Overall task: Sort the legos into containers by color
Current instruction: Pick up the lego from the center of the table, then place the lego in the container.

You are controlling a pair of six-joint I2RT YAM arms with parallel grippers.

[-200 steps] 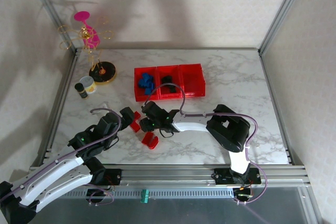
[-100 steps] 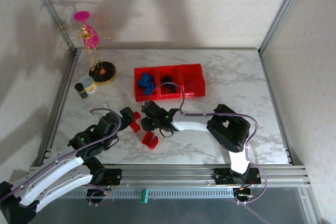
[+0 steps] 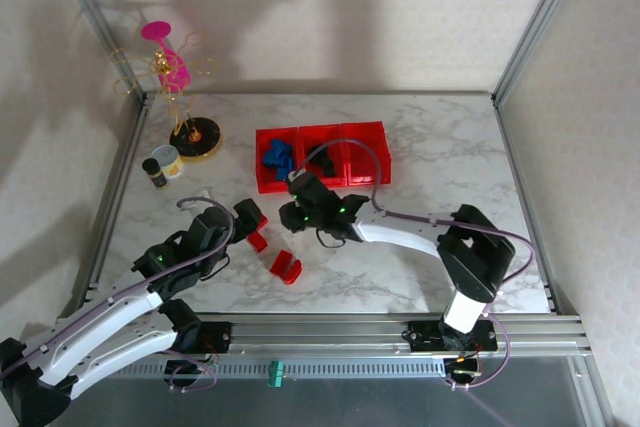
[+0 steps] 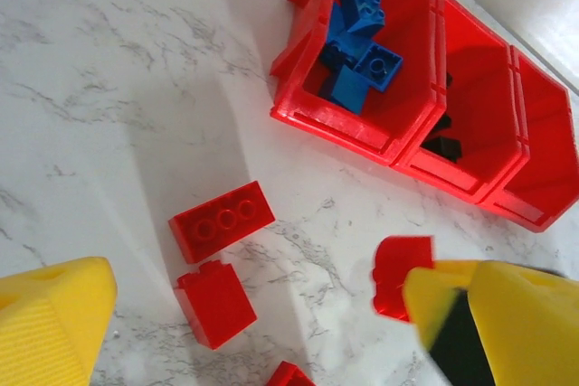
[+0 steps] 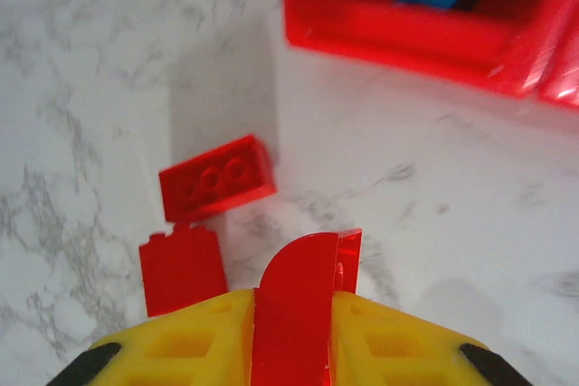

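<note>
Red curved brick [image 5: 303, 277] is sitting clamped edgewise in the right pincer [image 5: 294, 305], which is hovering just near of the containers [image 4: 362, 133]. Being hard, light, slick plastic, it is probably best squeezed across its flat faces. Left pincer [image 4: 258, 282] is gaping wide above two loose red legos [image 4: 222, 221] lying on the tabletop [image 4: 109, 88].

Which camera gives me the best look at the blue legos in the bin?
Left wrist: the blue legos lie in plain sight, studs visible, in the end bin. Top external shows them small; right wrist catches one blurred blue edge.
</note>
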